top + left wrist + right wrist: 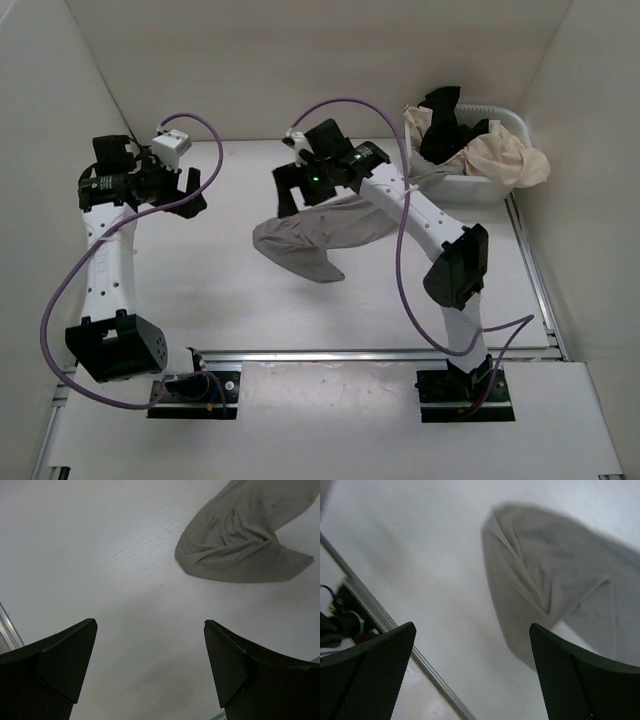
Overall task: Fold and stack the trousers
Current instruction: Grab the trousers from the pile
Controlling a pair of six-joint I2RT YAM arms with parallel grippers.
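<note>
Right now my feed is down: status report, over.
Left tool open, empty. Right tool open, empty. Grey trousers lie crumpled, unfolded. White basket stands against them, far right.

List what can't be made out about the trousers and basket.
Top view: the right arm covers the trousers' far part, hiding their full outline.
Left wrist view: the top and right edges cut the trousers off.
Right wrist view: blur smears the folds.
Top view: black garment and beige garment hide what lies deeper in the basket.
</note>
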